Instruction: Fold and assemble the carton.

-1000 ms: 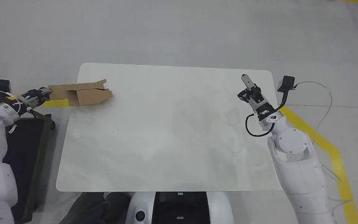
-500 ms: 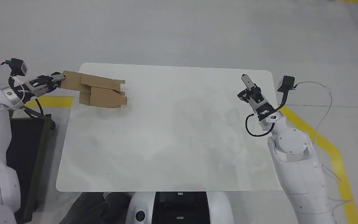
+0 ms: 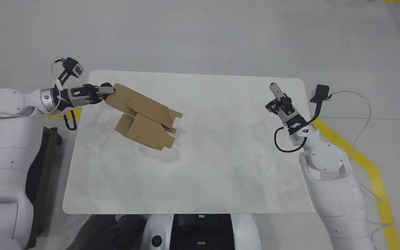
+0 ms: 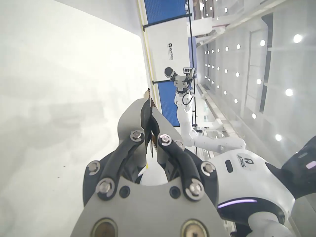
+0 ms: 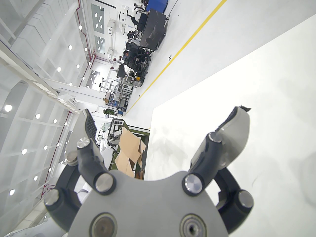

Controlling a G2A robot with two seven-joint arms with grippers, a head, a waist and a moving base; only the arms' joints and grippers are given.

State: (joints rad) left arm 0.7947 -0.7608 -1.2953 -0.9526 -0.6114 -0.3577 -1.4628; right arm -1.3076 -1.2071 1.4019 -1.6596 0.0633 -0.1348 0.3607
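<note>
A flattened brown carton (image 3: 145, 117) hangs tilted over the left part of the white table (image 3: 225, 162), its flaps pointing toward the middle. My left gripper (image 3: 107, 89) is shut on the carton's far-left corner; in the left wrist view the fingers (image 4: 130, 122) pinch a thin cardboard edge (image 4: 149, 99). My right gripper (image 3: 275, 91) stands open over the table's right side, far from the carton, with nothing between its fingers (image 5: 238, 122). The right wrist view shows the carton (image 5: 128, 149) far off across the table.
A dark bin (image 3: 34, 169) stands on the floor beside the table's left edge. Yellow floor lines (image 3: 359, 156) run past the right side. The table's middle and front hold nothing else.
The left arm has swung the carton from beyond the table's left edge inward and over the tabletop, turning it to a diagonal. The right arm has stayed still.
</note>
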